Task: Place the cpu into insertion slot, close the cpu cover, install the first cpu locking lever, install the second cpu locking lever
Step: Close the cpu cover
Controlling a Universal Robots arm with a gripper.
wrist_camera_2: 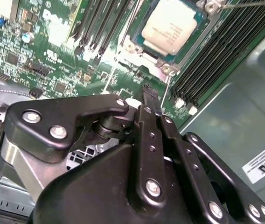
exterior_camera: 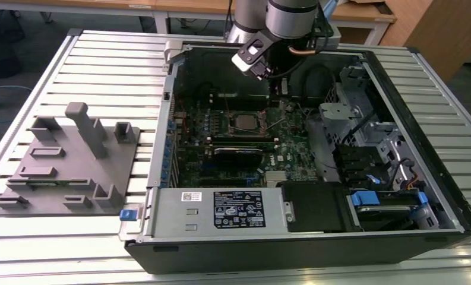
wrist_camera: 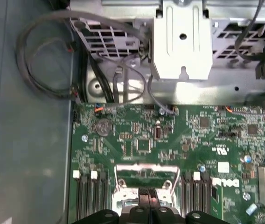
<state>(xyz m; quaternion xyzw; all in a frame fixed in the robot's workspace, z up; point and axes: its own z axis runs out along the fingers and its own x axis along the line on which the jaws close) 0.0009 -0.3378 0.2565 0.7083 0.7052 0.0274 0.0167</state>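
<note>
The cpu (wrist_camera_2: 170, 25), a flat square chip with a dull silver top, lies in the insertion slot (exterior_camera: 247, 120) on the green motherboard. The cpu cover (wrist_camera: 146, 169), a thin silver frame, stands tilted up at the socket's edge, and board shows through its window. A thin wire locking lever (wrist_camera_2: 249, 3) sticks out past the socket's corner. My gripper (wrist_camera: 149, 198) hangs above the board just beside the socket, with the black fingertips (wrist_camera_2: 150, 95) pressed together and nothing between them. In the exterior view the arm's wrist (exterior_camera: 283, 24) reaches into the case from the far side.
The open computer case (exterior_camera: 160, 178) lies on a slatted metal table (exterior_camera: 100, 65). Black memory slots (wrist_camera_2: 216, 56) flank the socket. A loose cable loop (wrist_camera: 44, 60) and a silver bracket (wrist_camera: 181, 42) lie beyond the board. A grey fixture block (exterior_camera: 69, 166) stands at the exterior view's left.
</note>
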